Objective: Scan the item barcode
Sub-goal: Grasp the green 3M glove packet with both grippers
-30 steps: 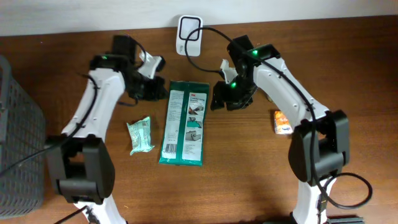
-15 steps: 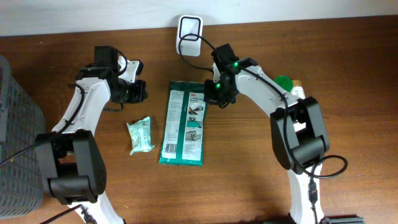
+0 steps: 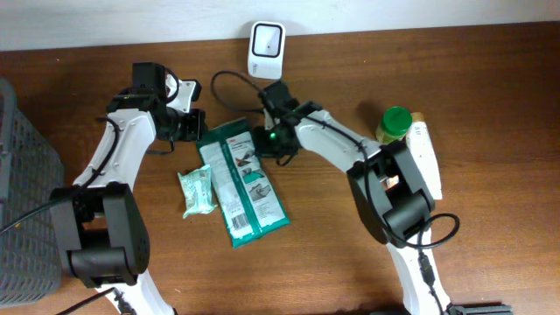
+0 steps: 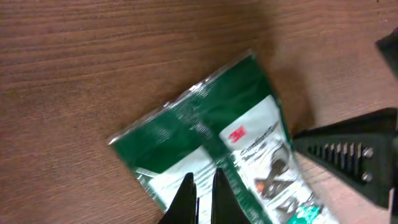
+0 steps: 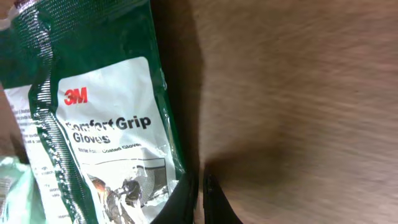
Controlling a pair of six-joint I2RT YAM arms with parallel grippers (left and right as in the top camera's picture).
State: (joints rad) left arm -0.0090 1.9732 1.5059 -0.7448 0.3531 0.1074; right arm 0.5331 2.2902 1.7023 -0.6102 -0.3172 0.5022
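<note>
While both arms reach over the wooden table [image 3: 490, 105], a grey basket [image 3: 26, 192] stands at the far left, well apart from the left gripper [image 4: 200, 190]. Its fingers [image 4: 185, 198] are pressed together and hold nothing; they hang just above the upper left corner of the green glove package [image 3: 245, 179]. A small pale green packet [image 3: 197, 190] lies near them, beside the package's left edge. The package lies flat and tilted on the table, between the two grippers. The right gripper [image 5: 200, 194] is at its right edge, with its fingers [image 5: 215, 202] together; whether they pinch the foil cannot be told. Beyond these fingers, near the wall, the white scanner [image 3: 265, 45] stands. Far to their right are a green-lidded jar [image 3: 395, 122] and a white bottle [image 3: 426, 157].
</note>
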